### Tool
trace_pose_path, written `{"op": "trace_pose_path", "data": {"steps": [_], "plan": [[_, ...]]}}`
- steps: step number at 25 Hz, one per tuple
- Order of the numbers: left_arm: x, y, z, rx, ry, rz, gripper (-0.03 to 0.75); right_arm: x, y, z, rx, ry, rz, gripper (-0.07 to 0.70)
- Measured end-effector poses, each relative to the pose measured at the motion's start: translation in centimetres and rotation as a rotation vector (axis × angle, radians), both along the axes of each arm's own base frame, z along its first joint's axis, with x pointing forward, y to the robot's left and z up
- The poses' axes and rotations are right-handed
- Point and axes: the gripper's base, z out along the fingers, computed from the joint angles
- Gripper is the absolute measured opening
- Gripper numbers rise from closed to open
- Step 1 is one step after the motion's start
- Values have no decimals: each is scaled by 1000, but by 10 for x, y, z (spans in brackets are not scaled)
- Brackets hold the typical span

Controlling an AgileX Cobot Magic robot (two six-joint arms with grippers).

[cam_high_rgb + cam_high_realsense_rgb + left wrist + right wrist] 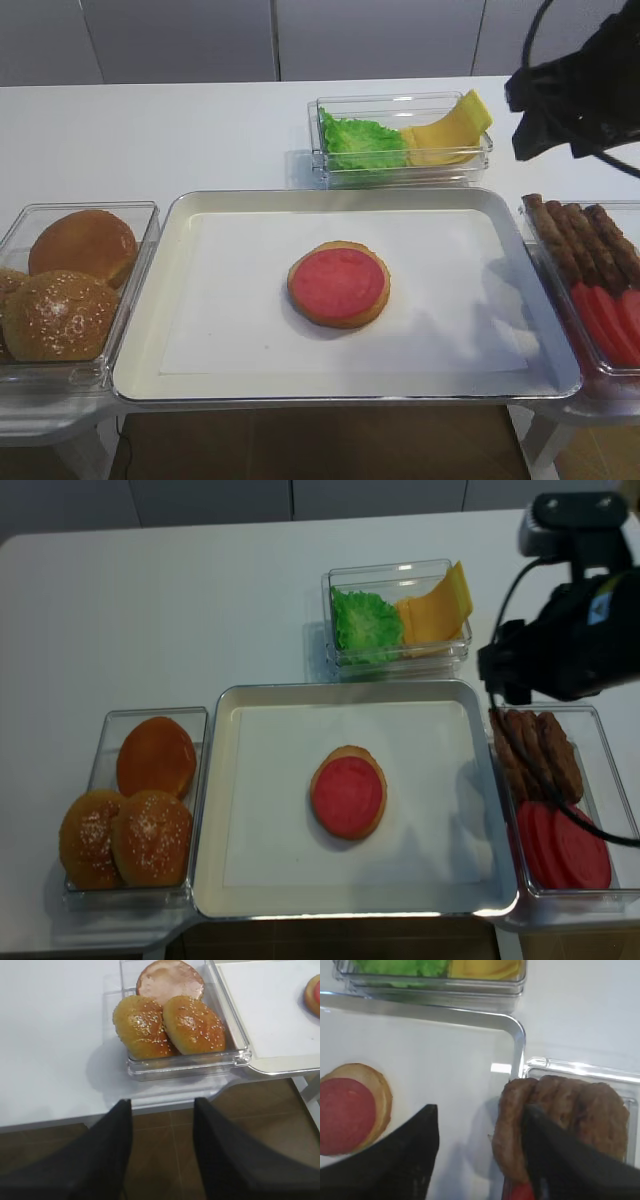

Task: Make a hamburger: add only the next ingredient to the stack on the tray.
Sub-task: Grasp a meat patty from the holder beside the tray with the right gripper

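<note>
The stack [339, 283], a bun bottom with a pinkish-red tomato slice, lies in the middle of the metal tray [150, 330]; it also shows at the left in the right wrist view [347, 1110]. Brown meat patties [585, 240] stand on edge in the clear bin at the right. My right gripper [480, 1110] hangs over the tray's right rim with its jaws apart. The leftmost patty [512, 1130] sits between them against the right finger [555, 1155], far from the left one. My left gripper [162, 1101] is open and holds nothing, past the table's front edge near the bun bin.
Red tomato slices [610, 320] share the patty bin. A bin of seeded and plain buns [70, 280] stands left of the tray. Lettuce and cheese fill a bin [400, 140] behind the tray. The right arm [570, 630] and its cable hang over the patty bin.
</note>
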Motion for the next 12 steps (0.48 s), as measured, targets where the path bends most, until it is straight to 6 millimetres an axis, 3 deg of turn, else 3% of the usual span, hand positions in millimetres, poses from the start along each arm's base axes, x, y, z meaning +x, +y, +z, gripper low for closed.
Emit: {"op": "trace_pose_path", "data": {"steps": [12], "plan": [[0,0,0,0,0,0,304,29,24,-57,-225,231,-31,379]]}}
